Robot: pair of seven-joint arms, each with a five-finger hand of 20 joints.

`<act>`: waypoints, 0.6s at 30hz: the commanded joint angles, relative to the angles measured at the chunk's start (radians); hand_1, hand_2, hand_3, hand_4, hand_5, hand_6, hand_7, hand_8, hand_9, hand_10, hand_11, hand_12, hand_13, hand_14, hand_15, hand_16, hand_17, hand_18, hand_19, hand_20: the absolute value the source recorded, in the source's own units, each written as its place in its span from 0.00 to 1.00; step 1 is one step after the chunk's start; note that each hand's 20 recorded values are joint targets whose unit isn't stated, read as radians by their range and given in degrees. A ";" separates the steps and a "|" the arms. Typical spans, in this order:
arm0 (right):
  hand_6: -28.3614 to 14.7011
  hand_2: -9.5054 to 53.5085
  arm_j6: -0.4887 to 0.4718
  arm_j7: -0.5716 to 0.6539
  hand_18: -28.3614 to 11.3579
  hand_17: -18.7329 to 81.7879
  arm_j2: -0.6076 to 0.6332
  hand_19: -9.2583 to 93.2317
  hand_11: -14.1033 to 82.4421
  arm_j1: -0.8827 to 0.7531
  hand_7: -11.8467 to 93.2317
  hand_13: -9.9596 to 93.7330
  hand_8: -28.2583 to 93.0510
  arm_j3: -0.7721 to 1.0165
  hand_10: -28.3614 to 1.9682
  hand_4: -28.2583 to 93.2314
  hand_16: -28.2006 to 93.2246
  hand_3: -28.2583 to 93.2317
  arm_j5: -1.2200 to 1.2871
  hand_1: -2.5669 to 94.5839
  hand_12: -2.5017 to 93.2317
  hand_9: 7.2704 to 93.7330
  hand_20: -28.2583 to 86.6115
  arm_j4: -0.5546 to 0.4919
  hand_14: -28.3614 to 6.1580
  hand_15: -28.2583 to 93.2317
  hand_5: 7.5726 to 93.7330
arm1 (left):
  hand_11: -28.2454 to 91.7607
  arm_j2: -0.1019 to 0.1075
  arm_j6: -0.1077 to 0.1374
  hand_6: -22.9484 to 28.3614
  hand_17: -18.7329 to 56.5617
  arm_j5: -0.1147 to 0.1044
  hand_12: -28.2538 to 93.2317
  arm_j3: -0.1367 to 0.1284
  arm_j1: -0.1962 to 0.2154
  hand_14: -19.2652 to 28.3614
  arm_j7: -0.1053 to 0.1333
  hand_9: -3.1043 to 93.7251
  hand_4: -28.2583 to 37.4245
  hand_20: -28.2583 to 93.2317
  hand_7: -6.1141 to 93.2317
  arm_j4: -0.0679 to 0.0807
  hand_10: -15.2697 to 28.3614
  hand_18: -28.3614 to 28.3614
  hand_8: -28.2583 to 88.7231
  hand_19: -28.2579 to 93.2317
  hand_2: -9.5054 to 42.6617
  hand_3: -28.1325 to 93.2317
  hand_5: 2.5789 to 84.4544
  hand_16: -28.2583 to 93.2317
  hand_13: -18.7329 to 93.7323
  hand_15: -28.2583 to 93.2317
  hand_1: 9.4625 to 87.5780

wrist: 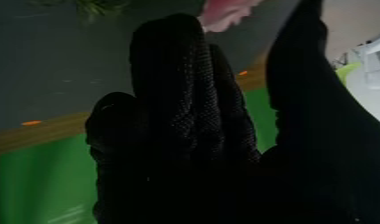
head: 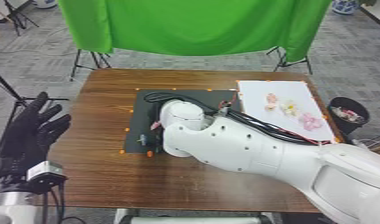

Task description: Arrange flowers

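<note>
In the head view my left hand [head: 32, 131] is held open off the table's left side, fingers straight. My right arm [head: 235, 145] crosses the table, with its wrist end over the dark mat [head: 195, 94], and covers most of its own hand. Seen from the right wrist, my right hand [wrist: 182, 115] is open, its fingers straight and the thumb apart. A pink flower [wrist: 225, 14] shows beyond the fingertips, and green foliage [wrist: 96, 6] lies farther off. Pale peach [head: 272, 100], white-yellow [head: 289, 107] and pink [head: 310, 121] flowers lie on the white sheet [head: 257, 89].
A small bluish thing [head: 143, 139] is at the mat's left part, beside the right arm. Orange marks border the mat. A dark bin [head: 345, 125] stands off the table's right edge, and a green cloth [head: 191, 25] hangs behind the table [head: 102, 110].
</note>
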 commanded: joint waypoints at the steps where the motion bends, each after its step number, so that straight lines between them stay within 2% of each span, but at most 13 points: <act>1: 0.53 0.05 -0.031 0.005 0.36 0.77 -0.005 1.00 0.42 0.075 0.27 0.90 0.15 0.000 0.43 0.04 0.34 0.83 0.004 0.40 0.20 0.82 0.56 -0.070 0.66 0.74 0.57 | 0.44 -0.039 -0.016 0.58 0.13 0.011 0.32 -0.060 0.074 0.96 -0.016 0.31 0.12 0.27 0.15 -0.015 0.75 0.97 0.17 0.65 0.31 0.76 0.35 0.13 0.33 0.68 0.26; 3: 0.52 0.06 -0.031 -0.005 0.36 0.78 -0.004 1.00 0.43 0.081 0.27 0.92 0.15 0.001 0.43 0.04 0.34 0.83 -0.009 0.39 0.20 0.83 0.58 -0.086 0.67 0.75 0.57 | 0.44 -0.041 -0.013 0.58 0.13 0.003 0.32 -0.072 0.094 0.96 -0.004 0.31 0.12 0.27 0.15 -0.017 0.75 0.97 0.18 0.65 0.31 0.75 0.35 0.13 0.33 0.68 0.26; 4: 0.52 0.06 -0.045 -0.009 0.36 0.79 -0.001 1.00 0.43 0.076 0.27 0.92 0.15 0.012 0.41 0.04 0.35 0.83 -0.011 0.38 0.20 0.83 0.58 -0.097 0.67 0.75 0.57 | 0.44 -0.048 -0.016 0.58 0.13 0.003 0.32 -0.080 0.104 0.96 -0.010 0.31 0.12 0.27 0.15 -0.020 0.75 0.97 0.18 0.65 0.31 0.75 0.35 0.13 0.33 0.68 0.26; 7: 0.50 0.08 -0.080 -0.021 0.36 0.79 0.027 1.00 0.42 0.088 0.26 0.91 0.15 0.020 0.38 0.04 0.35 0.82 -0.009 0.36 0.20 0.82 0.59 -0.134 0.66 0.75 0.57 | 0.44 -0.045 -0.008 0.58 0.13 -0.013 0.32 -0.084 0.148 0.96 0.019 0.32 0.12 0.27 0.15 -0.027 0.76 0.98 0.18 0.65 0.31 0.75 0.36 0.14 0.34 0.68 0.26; 8: 0.50 0.09 -0.110 -0.024 0.36 0.78 0.042 1.00 0.42 0.078 0.26 0.90 0.16 0.041 0.38 0.05 0.35 0.82 -0.014 0.36 0.19 0.81 0.59 -0.150 0.65 0.75 0.56 | 0.44 -0.058 -0.013 0.58 0.13 -0.006 0.32 -0.090 0.152 0.97 0.007 0.32 0.12 0.27 0.15 -0.029 0.76 0.98 0.18 0.65 0.31 0.76 0.36 0.14 0.34 0.69 0.26; 10: 0.49 0.11 -0.134 -0.018 0.36 0.76 0.095 1.00 0.40 0.093 0.25 0.88 0.16 0.049 0.35 0.05 0.34 0.81 -0.001 0.35 0.19 0.78 0.54 -0.195 0.60 0.75 0.56 | 0.44 -0.057 -0.013 0.58 0.13 -0.013 0.32 -0.087 0.158 0.97 0.013 0.32 0.12 0.27 0.14 -0.028 0.77 0.98 0.18 0.66 0.31 0.76 0.36 0.14 0.34 0.69 0.26; 11: 0.49 0.12 -0.142 -0.028 0.35 0.76 0.123 1.00 0.40 0.082 0.25 0.87 0.16 0.069 0.34 0.05 0.34 0.81 -0.010 0.35 0.19 0.78 0.51 -0.219 0.59 0.75 0.56 | 0.44 -0.062 -0.012 0.58 0.13 -0.012 0.32 -0.095 0.172 0.97 0.013 0.32 0.12 0.27 0.14 -0.035 0.77 0.98 0.18 0.66 0.31 0.76 0.36 0.14 0.34 0.69 0.26; 12: 0.49 0.13 -0.123 -0.032 0.35 0.75 0.165 1.00 0.39 0.098 0.25 0.86 0.16 0.058 0.32 0.05 0.34 0.81 -0.006 0.34 0.19 0.77 0.49 -0.248 0.56 0.74 0.56 | 0.44 -0.062 -0.021 0.58 0.13 -0.012 0.33 -0.096 0.174 0.97 0.014 0.33 0.12 0.27 0.14 -0.032 0.77 0.98 0.18 0.66 0.31 0.76 0.36 0.14 0.34 0.69 0.26; 14: 0.48 0.14 -0.152 -0.033 0.36 0.74 0.231 1.00 0.38 0.079 0.24 0.84 0.16 0.104 0.30 0.05 0.33 0.81 0.005 0.34 0.19 0.74 0.44 -0.296 0.53 0.74 0.55 | 0.44 -0.074 -0.031 0.58 0.13 -0.009 0.33 -0.110 0.190 0.97 0.004 0.33 0.12 0.27 0.14 -0.037 0.77 0.98 0.18 0.66 0.31 0.76 0.36 0.14 0.34 0.69 0.26; 15: 0.48 0.14 -0.120 -0.030 0.35 0.74 0.271 1.00 0.37 0.089 0.24 0.84 0.16 0.098 0.29 0.05 0.33 0.81 0.015 0.34 0.19 0.73 0.42 -0.320 0.52 0.74 0.54 | 0.44 -0.077 -0.036 0.58 0.13 -0.006 0.33 -0.115 0.190 0.97 0.000 0.33 0.12 0.27 0.14 -0.036 0.77 0.98 0.18 0.66 0.31 0.76 0.36 0.14 0.34 0.69 0.26; 16: 0.47 0.14 -0.124 -0.024 0.35 0.73 0.300 1.00 0.37 0.059 0.23 0.83 0.16 0.132 0.29 0.05 0.33 0.82 0.004 0.34 0.19 0.73 0.41 -0.341 0.51 0.74 0.54 | 0.44 -0.101 -0.055 0.58 0.13 0.011 0.33 -0.129 0.193 0.97 -0.027 0.33 0.12 0.27 0.14 -0.037 0.77 0.98 0.18 0.66 0.31 0.76 0.36 0.14 0.34 0.69 0.26; 17: 0.47 0.15 -0.116 -0.033 0.35 0.73 0.339 1.00 0.36 0.054 0.23 0.82 0.17 0.140 0.28 0.05 0.32 0.82 0.004 0.33 0.18 0.72 0.39 -0.363 0.49 0.73 0.54 | 0.44 -0.100 -0.059 0.58 0.13 0.001 0.33 -0.135 0.209 0.97 -0.015 0.33 0.12 0.27 0.14 -0.040 0.77 0.98 0.18 0.66 0.31 0.76 0.36 0.14 0.34 0.69 0.26; 18: 0.47 0.15 -0.090 -0.022 0.34 0.72 0.379 1.00 0.36 0.050 0.23 0.82 0.17 0.138 0.27 0.05 0.32 0.82 -0.008 0.33 0.18 0.71 0.38 -0.383 0.49 0.73 0.54 | 0.44 -0.137 -0.085 0.58 0.14 0.027 0.33 -0.137 0.188 0.97 -0.048 0.33 0.13 0.27 0.14 -0.037 0.77 0.99 0.18 0.66 0.31 0.75 0.36 0.14 0.34 0.68 0.26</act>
